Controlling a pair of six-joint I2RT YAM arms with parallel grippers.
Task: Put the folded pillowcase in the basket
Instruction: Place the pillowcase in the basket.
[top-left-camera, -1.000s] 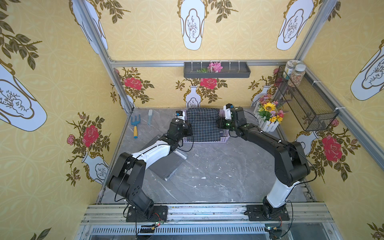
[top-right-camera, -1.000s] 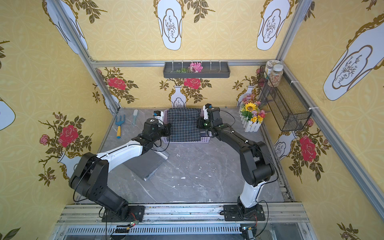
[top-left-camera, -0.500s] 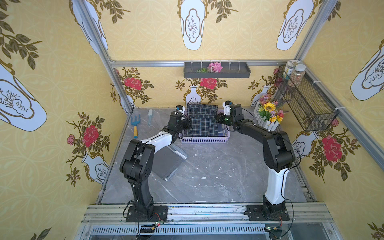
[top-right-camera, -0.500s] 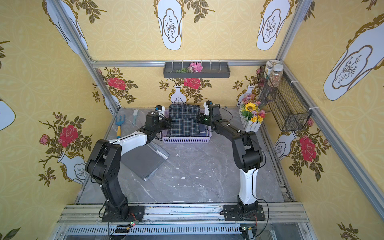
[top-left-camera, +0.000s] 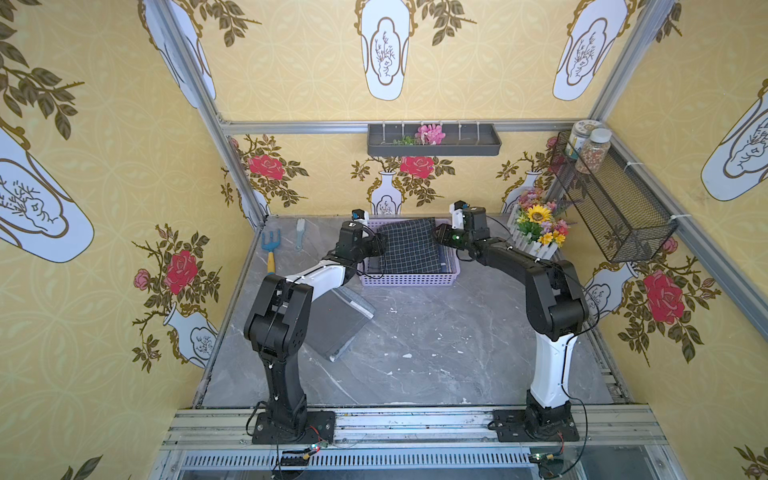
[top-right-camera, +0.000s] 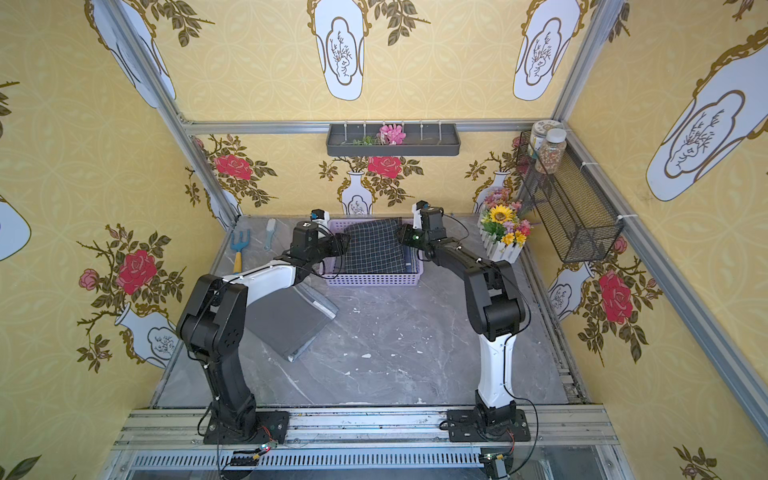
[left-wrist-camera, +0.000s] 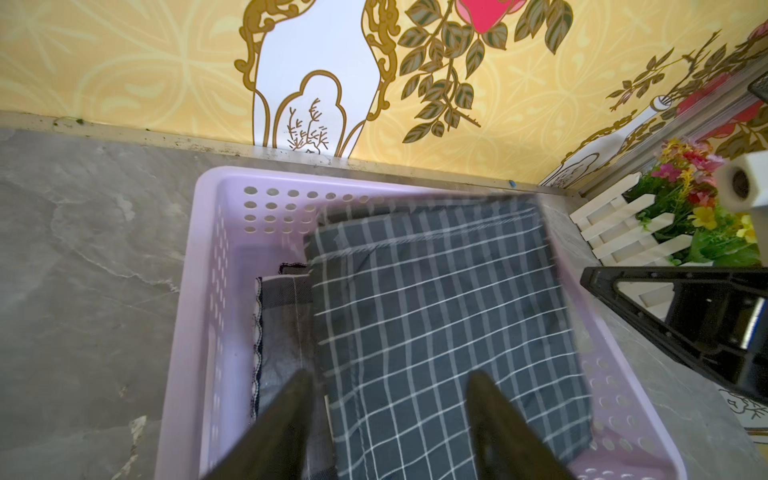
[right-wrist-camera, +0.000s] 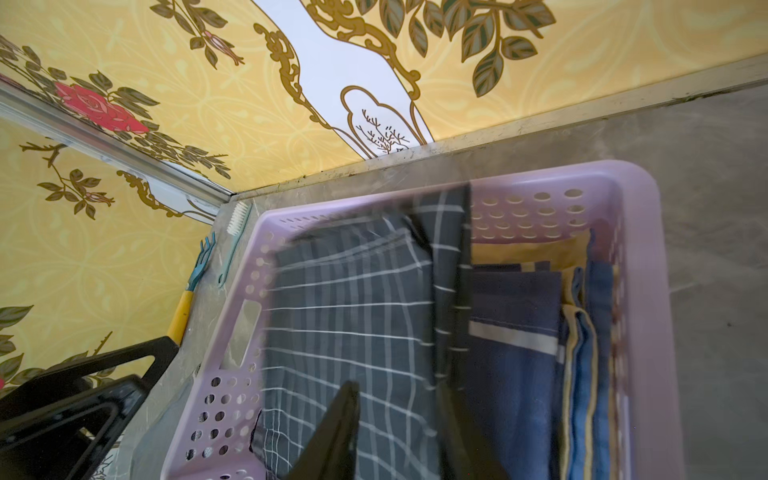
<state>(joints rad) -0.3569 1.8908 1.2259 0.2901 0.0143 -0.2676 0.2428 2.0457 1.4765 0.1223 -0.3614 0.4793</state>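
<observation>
In both top views the checked pillowcase (top-left-camera: 409, 247) lies in the lilac basket (top-left-camera: 409, 279). Its long axis runs from the basket's front wall to its back wall, with the far edge up at the back rim. A second ago both claws gripped its side edges above the basket. Now the left claw (top-left-camera: 376, 246) and right claw (top-left-camera: 438, 237) flank it and have let go.

In the left wrist view the left claw (left-wrist-camera: 390, 378) stands spread above the cloth.

In the right wrist view the right claw (right-wrist-camera: 399, 386) is parted and pinches nothing. Folded navy cloths (right-wrist-camera: 515, 332) lie beside the pillowcase inside the basket.
</observation>
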